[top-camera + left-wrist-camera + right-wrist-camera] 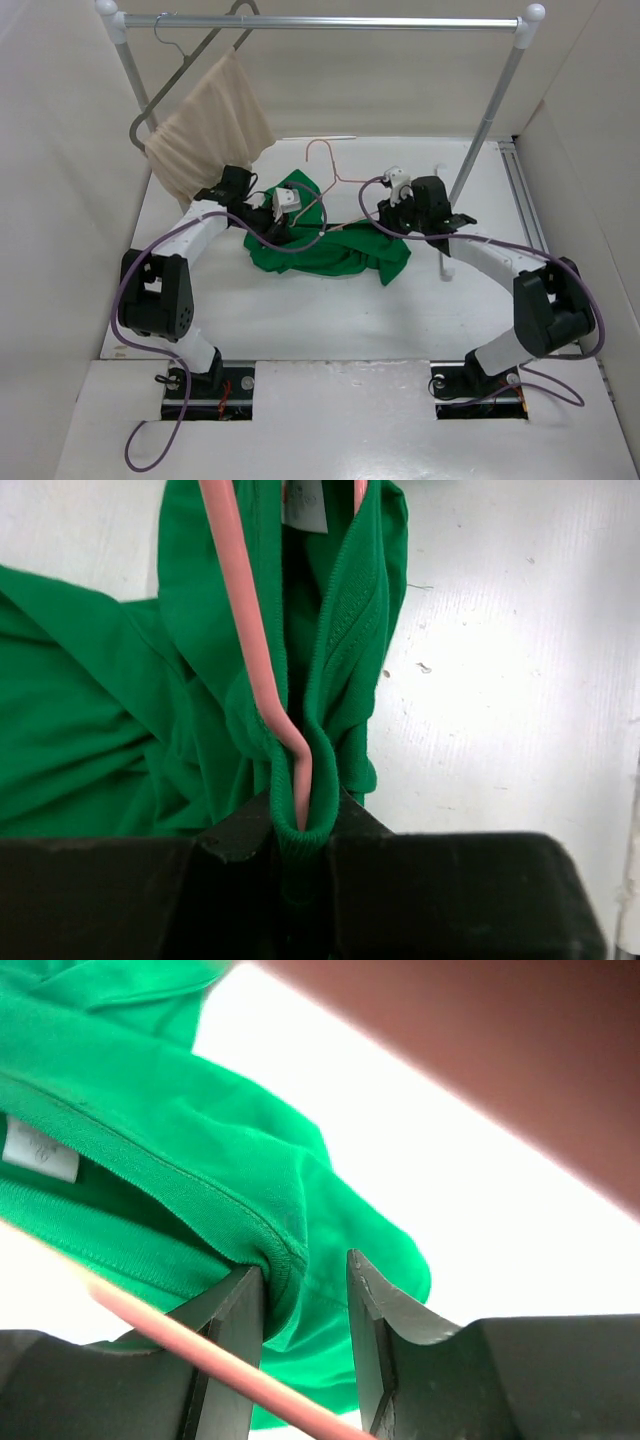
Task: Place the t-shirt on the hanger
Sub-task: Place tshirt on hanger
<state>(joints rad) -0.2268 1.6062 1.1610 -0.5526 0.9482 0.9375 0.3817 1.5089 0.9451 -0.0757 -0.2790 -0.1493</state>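
1. At the near edge of the white surface [300, 320], both arms reach away from their bases to meet over the t-shirt [340, 255], which lies crumpled mid-surface between the two claws.
2. The left claw [300, 825] is clamped on a fold of collar ribbing with one bent corner of the hanger [243, 610] pinched inside it. From that grip the pink wire runs straight away from the claw, up the neck opening and past the white label [305, 505].
3. The right claw [305, 1280] is narrow, with collar fabric bunched against its left finger but apparently not gripped. The blurred pink wire crosses just in front of it.
4. The hanger's long axis appears to run left to right between the claws, with its hook pointing away towards the rack. The right claw is likely nearer the uncovered shoulder, so stretching the collar over it should fall to that arm.
5. Beyond stands the rack rail [330, 22], carrying a grey hanger [190, 62] draped with a beige cloth [205, 125].
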